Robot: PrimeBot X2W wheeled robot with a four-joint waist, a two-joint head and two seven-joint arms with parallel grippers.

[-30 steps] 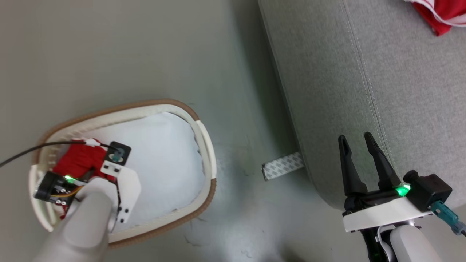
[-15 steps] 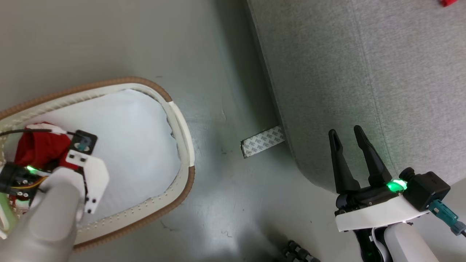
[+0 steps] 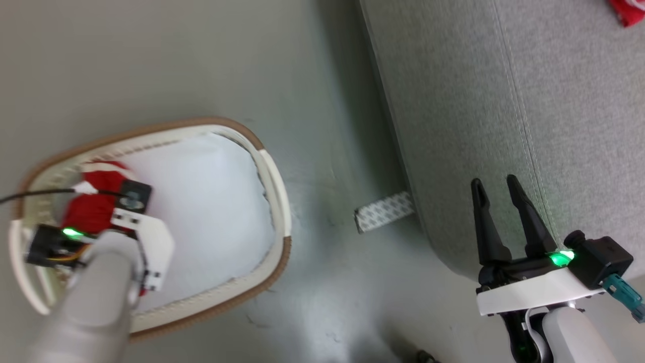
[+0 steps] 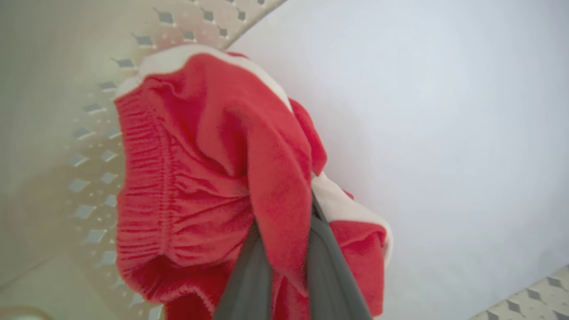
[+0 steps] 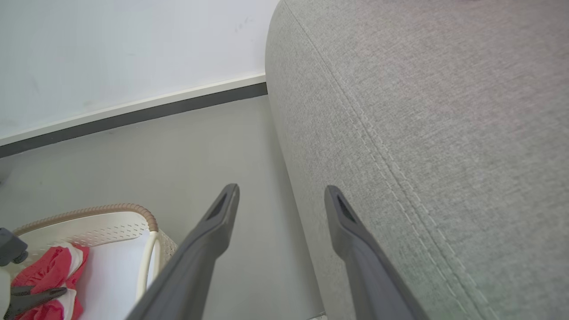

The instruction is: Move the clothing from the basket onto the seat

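Note:
The clothing (image 4: pixel 200 155) is a bunched red garment with white trim at the left end of the basket (image 3: pixel 274 176). My left gripper (image 4: pixel 284 222) reaches down into the basket and is shut on a fold of the red cloth. From the head camera the clothing (image 3: pixel 93 212) shows just past the left wrist. My right gripper (image 3: pixel 494 182) hangs open and empty beside the front corner of the seat (image 3: pixel 504 101), a light-grey sofa. In the right wrist view the right gripper (image 5: pixel 281 190) points along the seat (image 5: pixel 422 111), with the basket (image 5: pixel 133 208) and the clothing (image 5: pixel 49 271) at lower left.
A white fabric pad (image 3: pixel 211 201) lines the basket bottom. Another bit of red cloth (image 3: pixel 627 10) lies on the seat at the far right. A strip of patterned tape (image 3: pixel 385 212) sticks out on the grey floor by the sofa's base. A white wall with dark baseboard (image 5: pixel 133 115) stands behind.
The left gripper's fingers have closed on the red clothing inside the basket. The head camera has shifted, so the whole picture moved. The right gripper stays open by the sofa.

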